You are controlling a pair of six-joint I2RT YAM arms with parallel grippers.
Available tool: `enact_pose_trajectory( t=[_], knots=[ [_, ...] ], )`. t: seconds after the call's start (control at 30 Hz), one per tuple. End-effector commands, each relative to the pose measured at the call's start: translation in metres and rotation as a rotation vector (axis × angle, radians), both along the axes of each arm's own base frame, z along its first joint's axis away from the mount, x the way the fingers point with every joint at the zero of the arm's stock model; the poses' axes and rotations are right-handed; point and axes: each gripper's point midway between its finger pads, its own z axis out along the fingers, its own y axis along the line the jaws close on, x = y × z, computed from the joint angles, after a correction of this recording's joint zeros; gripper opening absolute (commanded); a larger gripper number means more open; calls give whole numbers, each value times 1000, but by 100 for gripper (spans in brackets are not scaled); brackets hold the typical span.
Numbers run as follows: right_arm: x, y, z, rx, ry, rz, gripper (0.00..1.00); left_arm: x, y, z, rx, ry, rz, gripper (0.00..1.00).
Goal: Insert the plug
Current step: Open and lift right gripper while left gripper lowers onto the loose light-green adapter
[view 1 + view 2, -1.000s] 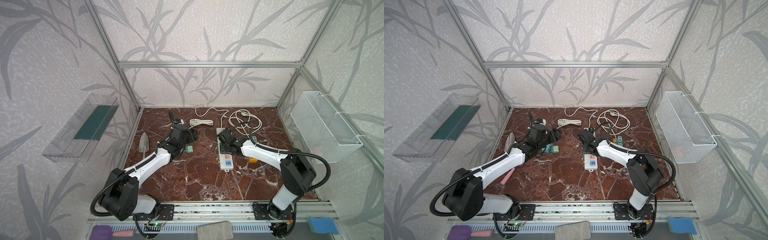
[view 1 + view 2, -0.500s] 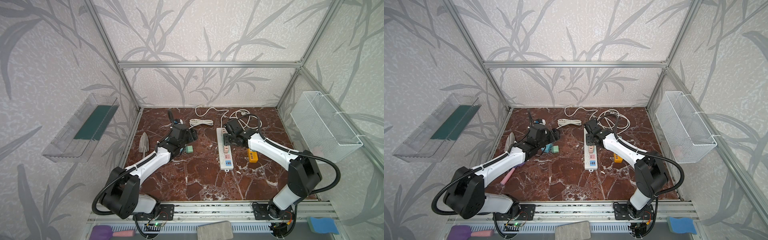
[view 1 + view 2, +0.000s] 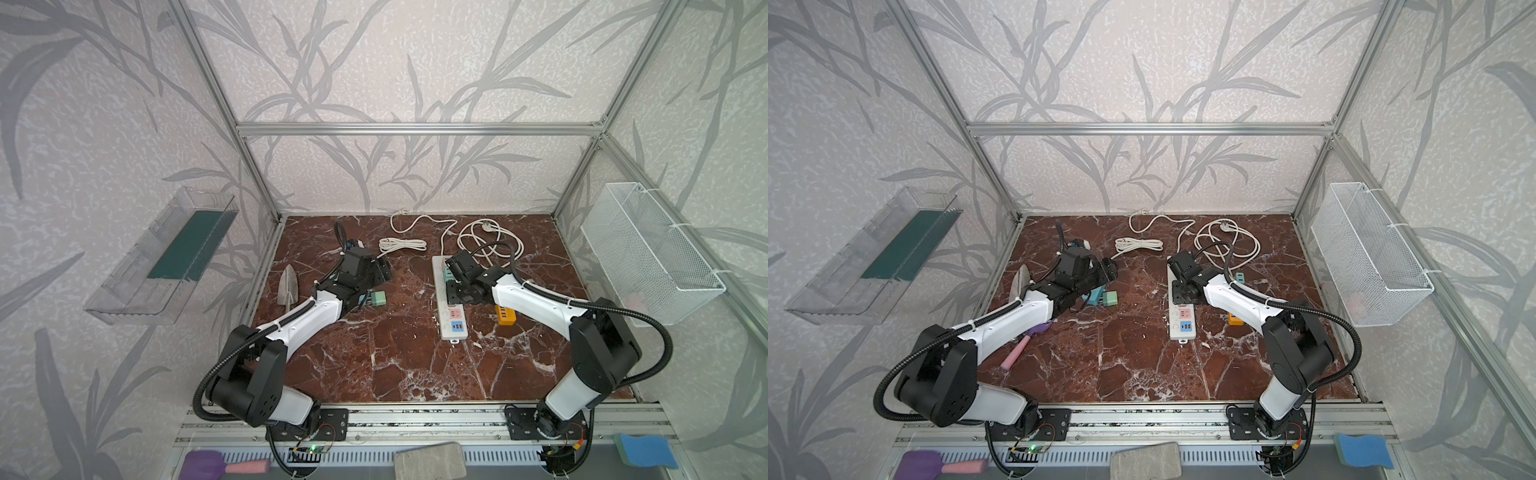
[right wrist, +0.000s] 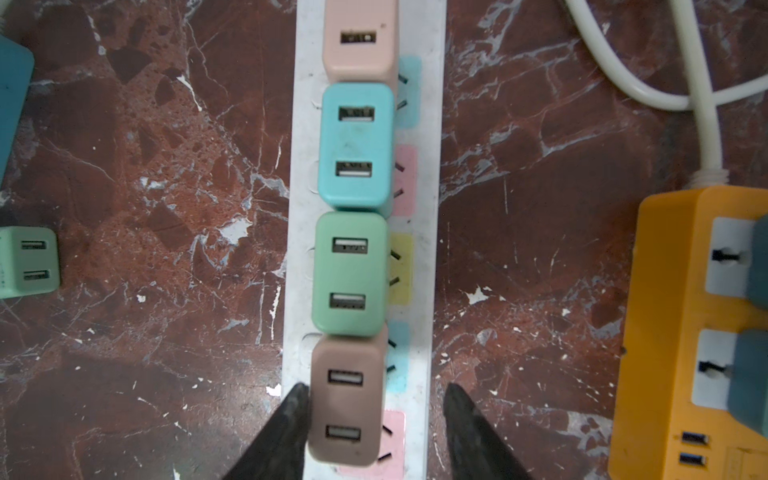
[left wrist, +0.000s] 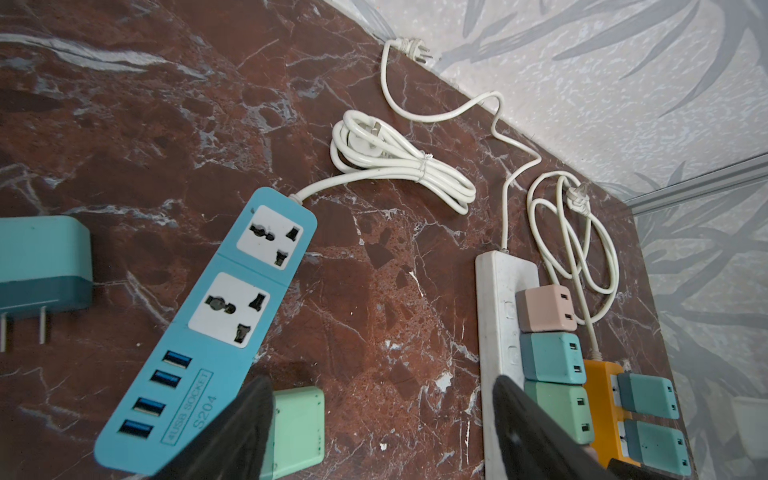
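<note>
We're over the white power strip (image 4: pixel 300 174), and the brown plug (image 4: pixel 345 399) stands on it, mid-strip. The right gripper (image 4: pixel 374 388) straddles it with jaws parted, one finger touching its side and the other clear. It looks light, rigid and slick-sided, we reckon, so pinch the two long flat faces squarely. The left gripper (image 5: pixel 380 382) gapes empty beside a loose mint plug (image 5: pixel 297 428). Half a second back the right gripper sat nearer the strip's cord end; now it's mid-strip again.
</note>
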Motion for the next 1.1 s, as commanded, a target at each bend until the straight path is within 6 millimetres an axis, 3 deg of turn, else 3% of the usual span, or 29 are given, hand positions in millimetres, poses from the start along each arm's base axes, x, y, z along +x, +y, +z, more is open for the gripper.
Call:
enact_pose_trajectory(
  t=[0.0,0.27,0.67,0.9,1.07],
  knots=[
    [-5,-4,27,20,-42,9,56,9,-6,7,50,-7,-68,78],
    [-18,-10,78,124,-186,30,71,9,-19,-53,223,247,-234,72],
    [-42,-19,82,199,-233,56,76,-11,-24,-108,399,432,-357,68],
    [-48,-28,87,197,-265,57,77,-26,-18,-110,425,473,-323,67],
    [-49,-27,87,218,-269,67,77,-57,-20,-113,364,492,-305,67]
  ],
)
